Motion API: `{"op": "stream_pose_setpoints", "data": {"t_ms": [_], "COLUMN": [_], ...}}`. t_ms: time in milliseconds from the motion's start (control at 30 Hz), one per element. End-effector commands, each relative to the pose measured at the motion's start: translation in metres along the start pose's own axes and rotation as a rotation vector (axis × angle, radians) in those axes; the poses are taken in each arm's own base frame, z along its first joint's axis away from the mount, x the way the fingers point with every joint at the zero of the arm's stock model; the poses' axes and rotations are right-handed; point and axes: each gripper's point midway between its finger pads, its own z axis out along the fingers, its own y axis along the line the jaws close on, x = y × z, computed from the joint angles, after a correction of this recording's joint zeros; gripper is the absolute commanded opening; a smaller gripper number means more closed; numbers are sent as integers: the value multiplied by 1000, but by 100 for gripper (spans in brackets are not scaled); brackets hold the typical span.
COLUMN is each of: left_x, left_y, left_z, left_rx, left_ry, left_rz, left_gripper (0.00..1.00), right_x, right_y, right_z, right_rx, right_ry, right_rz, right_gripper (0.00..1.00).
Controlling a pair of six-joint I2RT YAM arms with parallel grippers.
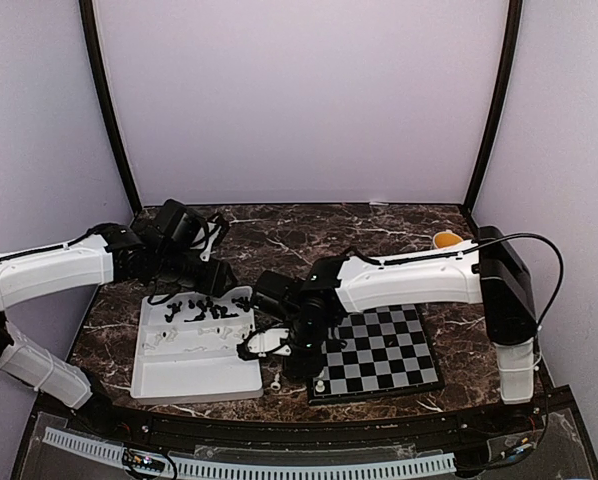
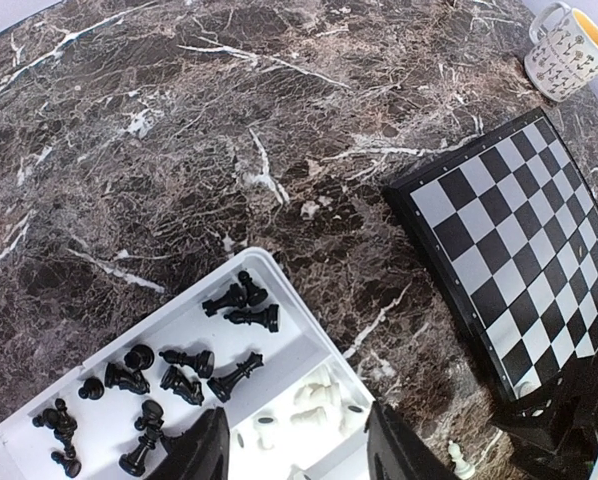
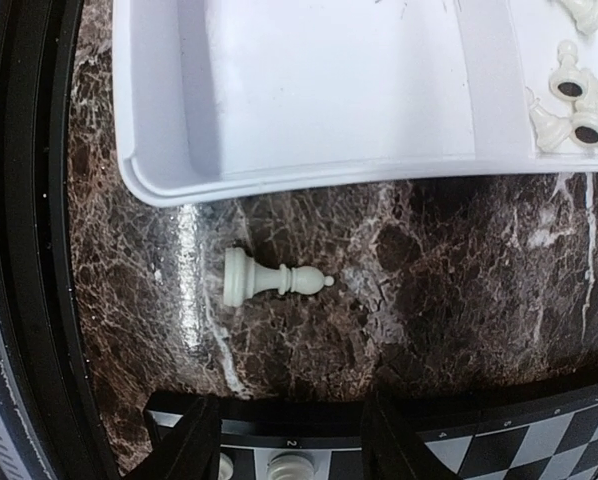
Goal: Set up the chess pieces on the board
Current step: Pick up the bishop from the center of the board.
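— Dark marble table (image 1: pixel 299 235), pale walls behind. How are the grippers found?

— Both are seen with jaws parted and nothing gripped. The left gripper (image 2: pixel 297 452) is hung over the white tray (image 2: pixel 279 290), above the compartment where black chess pieces (image 2: pixel 179 375) are heaped. White chess pieces (image 2: pixel 319 400) are scattered in the next compartment. The right gripper (image 3: pixel 291 440) is poised low at the edge of the board (image 1: pixel 384 345). A standing white piece (image 3: pixel 292 466) is framed between its fingers, apparently untouched.

— And the board itself?

— Almost bare; only a piece or two can be made out at its near left corner. Most of the set is left in the tray.

— What could be spoiled from here?

— A fallen white piece (image 3: pixel 277 280) is lying on its side on the marble, between tray and board. It could be rolled away if brushed by the right arm, or simply overlooked. The standing white piece could be toppled if the fingers are drawn off sideways rather than lifted. From the heap, two black pieces might be pinched at once, or one squeezed out by its taper.
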Motion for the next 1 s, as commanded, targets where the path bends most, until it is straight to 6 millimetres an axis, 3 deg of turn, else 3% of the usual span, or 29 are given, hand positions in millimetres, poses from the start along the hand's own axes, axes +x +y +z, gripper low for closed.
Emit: {"op": "stream_pose_setpoints", "data": {"t_ms": [0,100,300,600,967], "left_x": [-4,-3,-3,-4,-2], "left_y": [0,-1,1,0,-2], "left_z": [-7,-7,-10,-13,-12], "left_rx": [14,20,16,26,35], "left_ry": [-34,-33,-50,-58,-54], "left_rz": [-19,-23,-16,-19,-17], "left_gripper": [50,50,50,50,49], "right_x": [-10,-14,-25,-37,-43], "right_y": [8,13,0,-8,7], "right_z": [7,9,3,13,29], "right_rx": [-28,-42,59,123,15], "right_ry": [7,-8,-92,-166,-185], "right_rz": [10,-42,-160,-276,-331], "right_gripper": [47,44,39,38,42]}}
